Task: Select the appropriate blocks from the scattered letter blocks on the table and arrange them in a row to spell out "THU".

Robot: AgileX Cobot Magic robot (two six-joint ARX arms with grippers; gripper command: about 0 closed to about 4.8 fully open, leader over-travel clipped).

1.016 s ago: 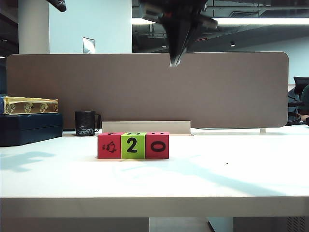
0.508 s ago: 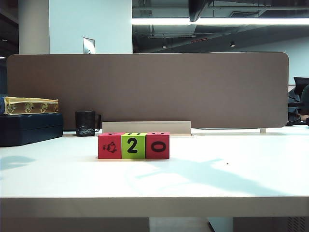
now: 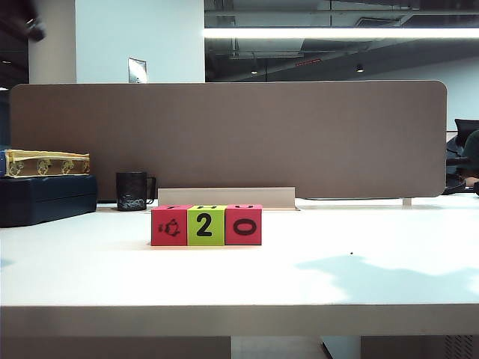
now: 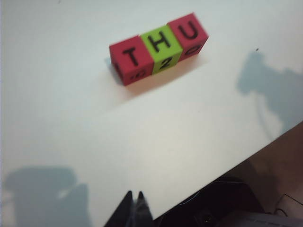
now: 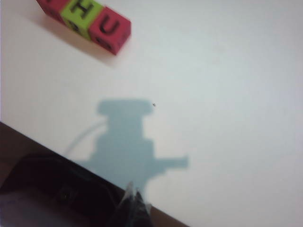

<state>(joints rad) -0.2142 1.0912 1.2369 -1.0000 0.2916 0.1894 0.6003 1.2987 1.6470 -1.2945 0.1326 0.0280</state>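
- Now, you see three blocks on the table [image 3: 90, 277], touching side by side in one straight row.
- In the exterior view the row is a little at 9 o'clock from the middle of the table: the left red block [image 3: 170, 225] shows a small picture, the green block [image 3: 206, 225] shows "2", the right red block [image 3: 243, 224] shows "0".
- From the left wrist view you read the top faces: "T" on one red block [image 4: 130, 59], "H" on the green one [image 4: 160, 45], "U" on the other red one [image 4: 188, 32]. Together they spell "THU".
- The left gripper [image 4: 134, 208] is high above the table and well apart from the row; the blocks lie toward 12 o'clock from it. Its fingers are pressed together and hold nothing.
- The right gripper [image 5: 133, 204] is also high above the near table edge, well apart from the blocks, which lie toward 11 o'clock from it. Its fingers are together too, with nothing between them.
- In the exterior view you find only the left gripper, a dark blurred part [image 3: 30, 26] in the upper corner at 10 o'clock.
- Behind the row stand a brown panel [image 3: 337, 134], a black mug [image 3: 133, 191] and a dark box [image 3: 45, 198] at 9 o'clock.
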